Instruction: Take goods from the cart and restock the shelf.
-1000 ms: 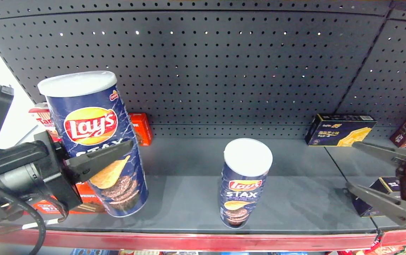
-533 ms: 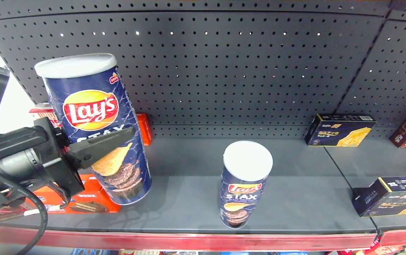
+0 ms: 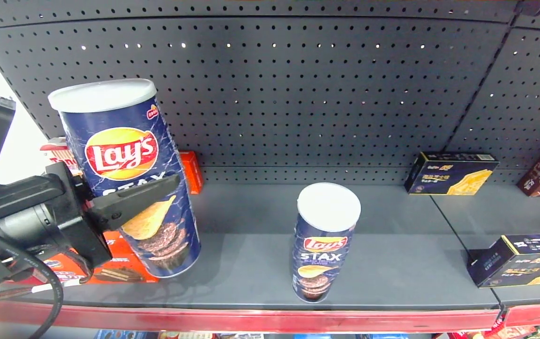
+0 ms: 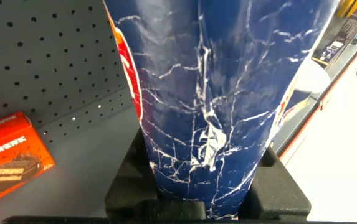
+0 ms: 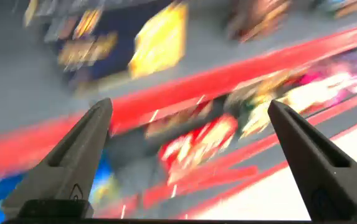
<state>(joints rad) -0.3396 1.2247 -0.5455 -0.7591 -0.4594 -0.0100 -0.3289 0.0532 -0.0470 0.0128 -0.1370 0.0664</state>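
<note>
L gripper (image 3: 157, 193) clamps 1 chip can (image 3: 121, 155) at mid-height. Can tilted a bit, base at L end of shelf (image 3: 251, 268), just beside orange box (image 3: 114, 270); contact w/ shelf unclear. 2nd can (image 3: 325, 245) upright mid-shelf. R gripper (image 5: 189, 104) jaws wide apart, blurred red shelf edge (image 5: 166, 96) behind.

head: down onto shelf (image 3: 260, 263) | left wrist: close on held can (image 4: 215, 106), head shares | right wrist: shelf front

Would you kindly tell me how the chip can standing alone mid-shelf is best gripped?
The standing can is upright with pegboard behind, so probably grip its round wall at mid-height, from the front of the shelf, a finger on either side.
</note>
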